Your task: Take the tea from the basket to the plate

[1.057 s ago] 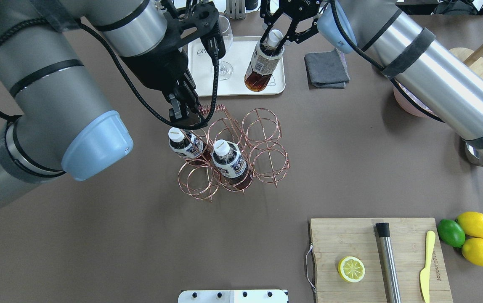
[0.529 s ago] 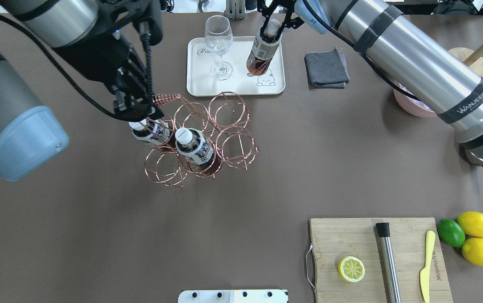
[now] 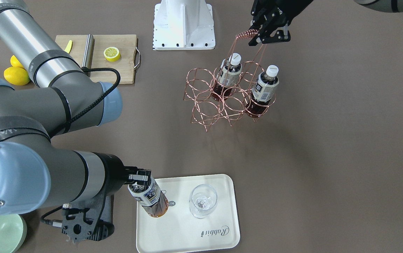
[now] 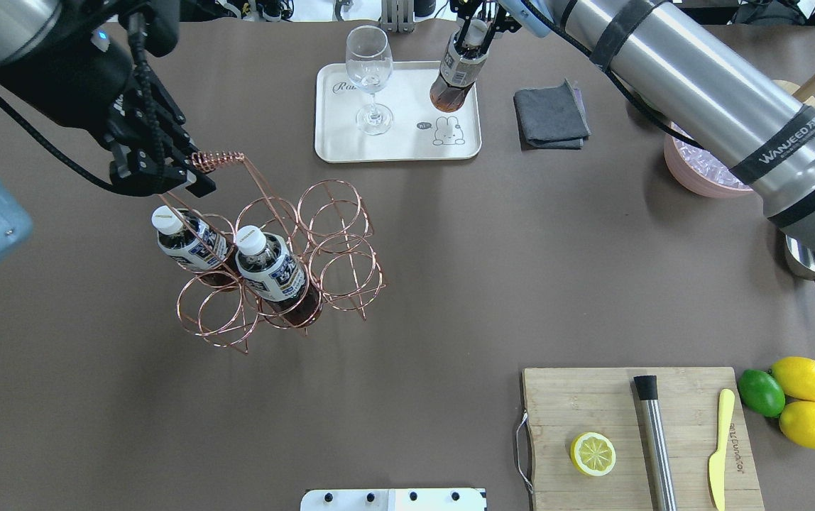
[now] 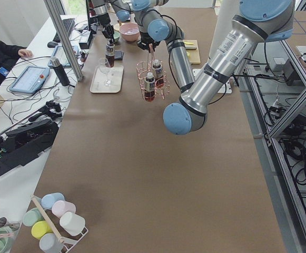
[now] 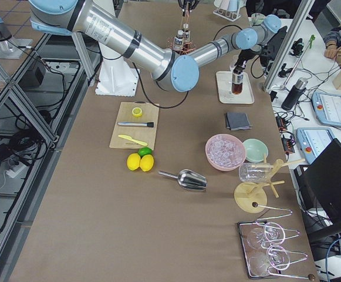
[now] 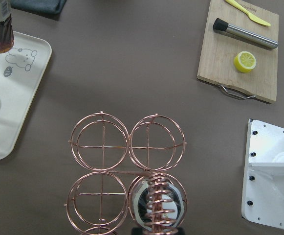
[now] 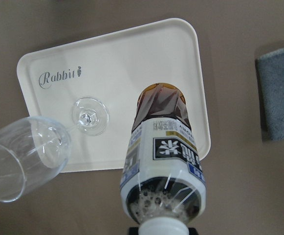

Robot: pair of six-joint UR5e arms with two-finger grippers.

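My right gripper [image 4: 471, 32] is shut on the neck of a tea bottle [image 4: 454, 71] and holds it tilted over the right part of the cream plate [image 4: 393, 145]. Its base is at or just above the plate. The right wrist view shows the bottle [image 8: 161, 147] over the plate [image 8: 107, 54]. My left gripper [image 4: 166, 174] is shut on the twisted handle of the copper wire basket [image 4: 340, 266], held off the table to the left of the plate. Two more tea bottles [image 4: 191, 245] [image 4: 276, 273] stand in its rings.
A wine glass [image 4: 370, 78] stands on the plate's left half. A grey cloth [image 4: 551, 117] and a pink bowl of ice [image 4: 698, 170] lie to the right. A cutting board [image 4: 642, 433] with a lemon half, muddler and knife is at front right, with lemons [image 4: 805, 397] beside it.
My left gripper has carried the basket with its two bottles leftwards, away from the plate. My right gripper has moved the held bottle towards the plate's far right part.
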